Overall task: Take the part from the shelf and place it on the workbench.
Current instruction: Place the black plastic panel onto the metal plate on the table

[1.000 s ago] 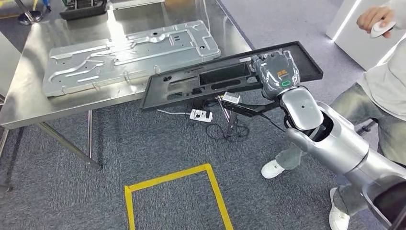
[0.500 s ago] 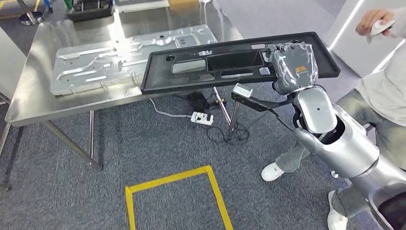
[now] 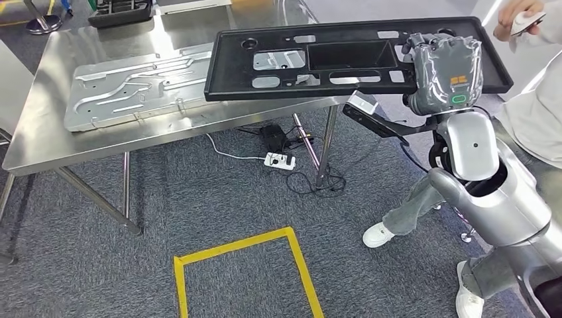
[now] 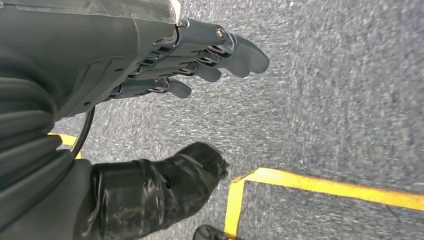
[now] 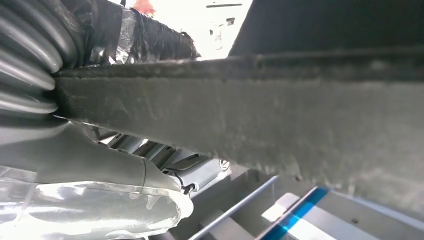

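The part is a long black plastic panel point(image 3: 318, 59) with several cut-outs. My right hand point(image 3: 445, 69) grips it near its right end and holds it level in the air. Its left end hangs over the front right corner of the steel workbench point(image 3: 79, 142), above the bench top. In the right wrist view the panel's dark edge point(image 5: 280, 120) runs straight across, with my right hand point(image 5: 75, 150) clamped on it. My left hand point(image 4: 165, 70) hangs down over the grey carpet, fingers apart and holding nothing.
A large silver stamped metal plate point(image 3: 132, 86) lies on the workbench. A black tray point(image 3: 119, 12) sits at its far edge. A person point(image 3: 537, 112) stands close on the right. A power strip point(image 3: 278, 160) and cables lie under the bench; yellow tape point(image 3: 238, 248) marks the floor.
My right arm has raised the black panel and carried it farther away and to the right. It was tilted over the bench edge and now hangs level above the bench corner.
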{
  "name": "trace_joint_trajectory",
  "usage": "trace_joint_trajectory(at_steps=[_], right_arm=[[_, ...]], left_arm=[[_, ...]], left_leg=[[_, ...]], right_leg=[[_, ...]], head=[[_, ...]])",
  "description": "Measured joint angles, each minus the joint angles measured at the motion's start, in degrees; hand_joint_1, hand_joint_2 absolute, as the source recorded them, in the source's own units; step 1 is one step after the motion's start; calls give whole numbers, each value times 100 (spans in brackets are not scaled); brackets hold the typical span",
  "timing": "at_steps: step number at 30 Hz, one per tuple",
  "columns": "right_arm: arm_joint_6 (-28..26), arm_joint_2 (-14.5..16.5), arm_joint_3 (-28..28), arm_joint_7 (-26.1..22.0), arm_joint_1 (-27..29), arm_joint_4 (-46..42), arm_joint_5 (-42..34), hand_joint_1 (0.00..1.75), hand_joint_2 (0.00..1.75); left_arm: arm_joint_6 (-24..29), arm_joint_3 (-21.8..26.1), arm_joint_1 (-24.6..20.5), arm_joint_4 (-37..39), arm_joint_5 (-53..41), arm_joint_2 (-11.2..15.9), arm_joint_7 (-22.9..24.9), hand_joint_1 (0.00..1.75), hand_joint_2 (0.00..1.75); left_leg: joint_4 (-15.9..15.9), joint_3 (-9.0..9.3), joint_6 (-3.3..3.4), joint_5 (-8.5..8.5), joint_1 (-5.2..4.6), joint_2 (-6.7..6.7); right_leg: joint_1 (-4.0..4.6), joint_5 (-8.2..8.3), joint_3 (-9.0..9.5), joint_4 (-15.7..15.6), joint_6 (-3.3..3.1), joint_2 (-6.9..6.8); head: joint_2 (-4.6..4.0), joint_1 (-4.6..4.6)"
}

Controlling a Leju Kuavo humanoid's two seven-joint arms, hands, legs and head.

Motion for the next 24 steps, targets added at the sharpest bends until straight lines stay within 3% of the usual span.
trace_joint_trajectory(at_steps=[3, 4, 5, 6, 8, 10, 13, 15, 16, 19, 20, 21, 23, 24], right_arm=[[-44, -8, -103, 19, 20, -52, 8, 175, 175], [-61, -10, -136, 23, 32, -67, 8, 175, 175], [-77, -12, -170, 27, 49, -86, 8, 175, 175], [-90, -15, -207, 28, 66, -109, 8, 175, 175], [-113, -30, -288, 31, 87, -154, 8, 175, 175], [-137, -48, -369, 36, 98, -181, 8, 175, 175], [-156, -62, -448, 37, 147, -205, 8, 175, 175], [-158, -79, -498, 36, 174, -222, 8, 175, 175], [-160, -87, -526, 35, 182, -227, 8, 175, 175], [-170, -93, -586, 37, 221, -231, 8, 175, 175], [-173, -93, -597, 37, 245, -231, 8, 175, 175], [-174, -93, -605, 37, 268, -231, 8, 175, 175], [-186, -93, -620, 35, 305, -230, 8, 175, 175], [-202, -92, -627, 34, 319, -230, 9, 175, 175]], left_arm=[[-82, 0, 4, 0, -1, -2, -10, 0, 175], [-109, 0, 11, 0, -1, -3, -22, 0, 175], [-129, 0, 15, 0, -1, -5, -38, 0, 175], [-143, -1, 17, 0, -1, -7, -57, 0, 175], [-145, -1, 13, 0, -1, -5, -80, 0, 175], [-138, -1, 7, 0, -2, 0, -85, 0, 175], [-122, -2, 5, 0, -5, 4, -85, 0, 175], [-117, -3, 4, 0, -7, 5, -86, 0, 175], [-116, -3, 0, 0, -8, 6, -86, 0, 175], [-107, -9, -4, 0, -9, 5, -81, 0, 175], [-102, -10, -1, 0, -10, 3, -80, 0, 175], [-94, -11, 1, 0, -11, 2, -80, 0, 175], [-75, -11, 1, 0, -16, -1, -81, 0, 175], [-66, -13, -3, 0, -20, -1, -83, 0, 175]], left_leg=[[1062, -499, -104, -481, 71, 5], [1286, -619, -120, -518, 92, 5], [1313, -649, -129, -450, 109, 5], [1104, -564, -130, -281, 121, 5], [296, -182, -111, 114, 127, 4], [-262, 87, -74, 269, 97, -2], [-381, 136, 5, 264, 70, -9], [-459, 190, 88, 290, 81, -6], [-492, 216, 131, 298, 85, -3], [-494, 236, 212, 268, 41, -2], [-485, 245, 227, 249, 23, -4], [-470, 260, 235, 225, 10, -6], [-417, 296, 228, 156, -6, -11], [-380, 301, 212, 119, -19, -14]], right_leg=[[-16, -6, -1, -3, -22, -8], [-18, -9, 1, -2, -20, -9], [-21, -14, 4, -2, -18, -7], [-26, -20, 13, -1, -10, -5], [-35, -41, 39, -5, 20, -1], [-30, -49, 48, -18, 76, 4], [-20, -38, 63, -78, 178, 8], [-24, -139, 11, 60, 215, -2], [-18, -262, -97, 285, 217, -6], [15, -657, -660, 1329, 194, -5], [22, -640, -771, 1482, 185, -5], [28, -508, -767, 1406, 171, -6], [48, -95, -496, 755, 124, -7], [66, 27, -333, 415, 104, -7]], head=[[0, -7], [0, -6], [0, -6], [0, -6], [0, -6], [0, -3], [0, 0], [0, 5], [0, 10], [0, 18], [0, 16], [0, 16], [0, 16], [0, 15]])
